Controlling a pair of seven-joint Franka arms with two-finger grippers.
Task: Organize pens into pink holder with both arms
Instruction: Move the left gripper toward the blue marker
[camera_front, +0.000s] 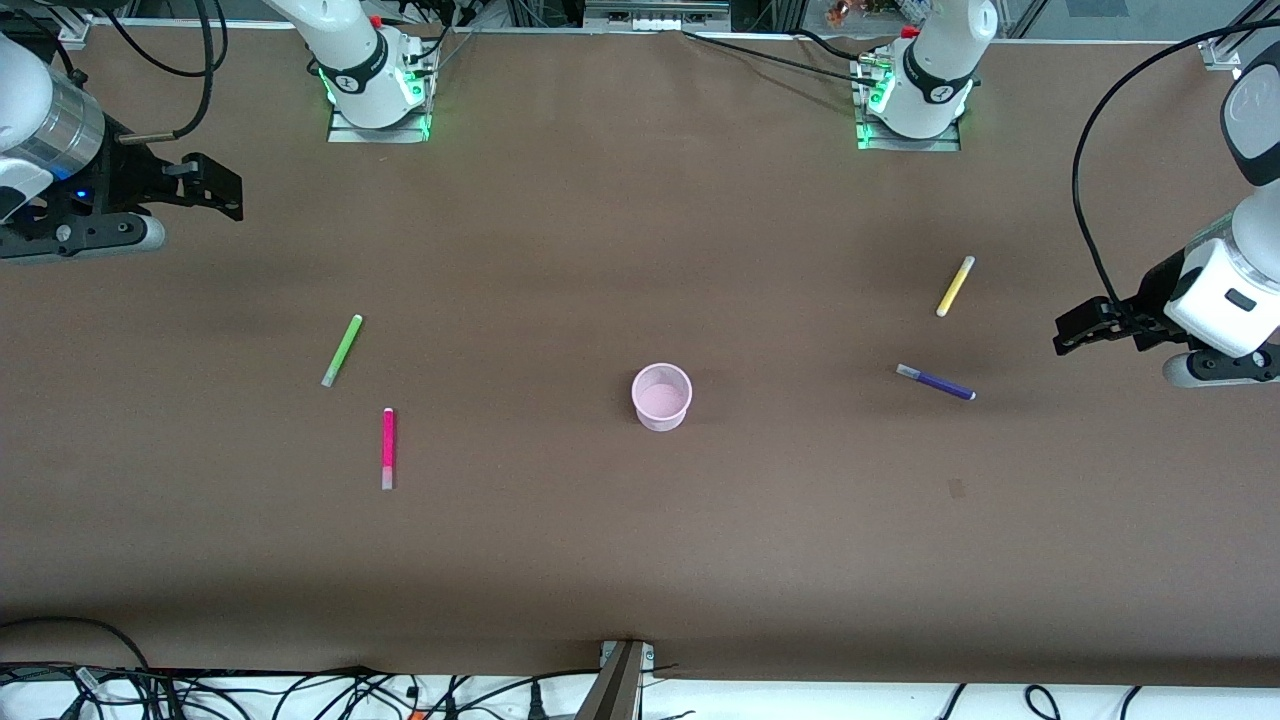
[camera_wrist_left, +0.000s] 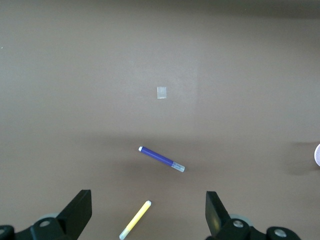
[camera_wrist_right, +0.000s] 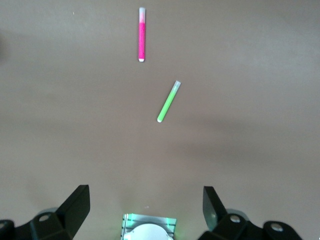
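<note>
Nearest the front camera lies the magenta pink pen (camera_front: 388, 449), flat on the brown table (camera_front: 640, 560) toward the right arm's end. Slightly farther stands the pink holder (camera_front: 661, 396), upright and empty, near the middle of the table. About level with it, toward the left arm's end, lies the dark purple pen (camera_front: 936, 382). The green pen (camera_front: 342, 350) lies a little farther than the magenta one, and the yellow pen (camera_front: 955, 286) lies farthest, past the purple.

All four pens look light, stiff and smooth, and being round they will likely roll if nudged. A pinch across the middle of the barrel, fingers square to its length, seems the safest hold. The holder looks thin and light too, so a pen dropped against its rim could tip it.

The left claw (camera_front: 1090, 331) hangs open over the table at the left arm's end, holding nothing. The right claw (camera_front: 205, 185) hangs open and empty over the right arm's end.

Both arms are cut off by the frame. A small pale square (camera_wrist_left: 161, 92) on the table is too small to identify.
</note>
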